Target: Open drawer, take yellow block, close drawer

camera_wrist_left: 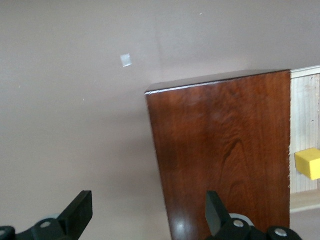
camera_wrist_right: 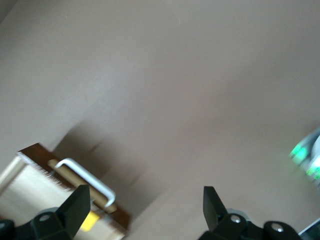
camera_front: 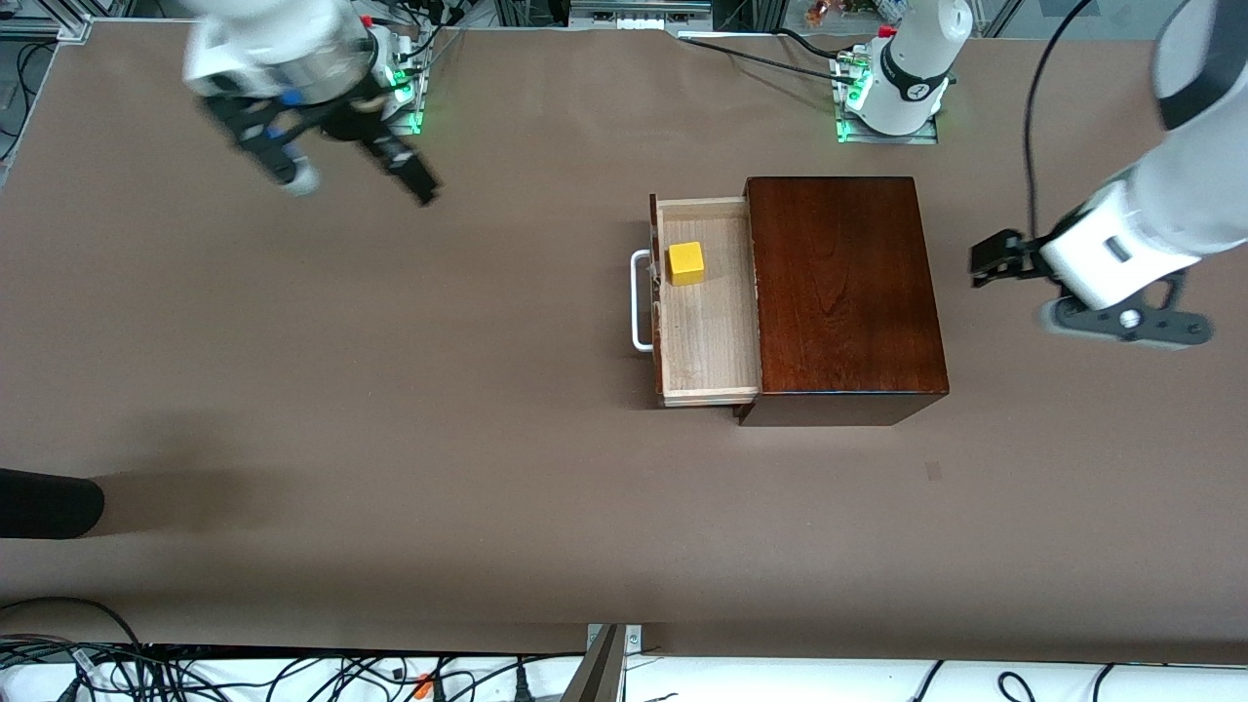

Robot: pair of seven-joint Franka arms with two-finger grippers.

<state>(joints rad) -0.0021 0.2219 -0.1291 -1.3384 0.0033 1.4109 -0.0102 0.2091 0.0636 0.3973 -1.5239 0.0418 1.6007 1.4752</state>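
Observation:
The drawer (camera_front: 707, 322) stands pulled out of the dark mahogany box (camera_front: 843, 283), its white bar handle (camera_front: 639, 297) toward the right arm's end. The yellow block (camera_front: 685, 263) lies in the drawer, at the part farther from the front camera. My left gripper (camera_front: 985, 261) is open and empty, up in the air beside the box's end toward the left arm. The left wrist view shows the box top (camera_wrist_left: 225, 150) and the block (camera_wrist_left: 308, 163). My right gripper (camera_front: 356, 185) is open and empty, high over the table near its base. The right wrist view shows the handle (camera_wrist_right: 85, 177) and a bit of the block (camera_wrist_right: 89, 221).
A dark rounded object (camera_front: 44, 502) juts in at the right arm's end of the table, near the front camera. A small pale mark (camera_front: 933, 471) lies on the brown table nearer to the camera than the box. Cables run along the near edge.

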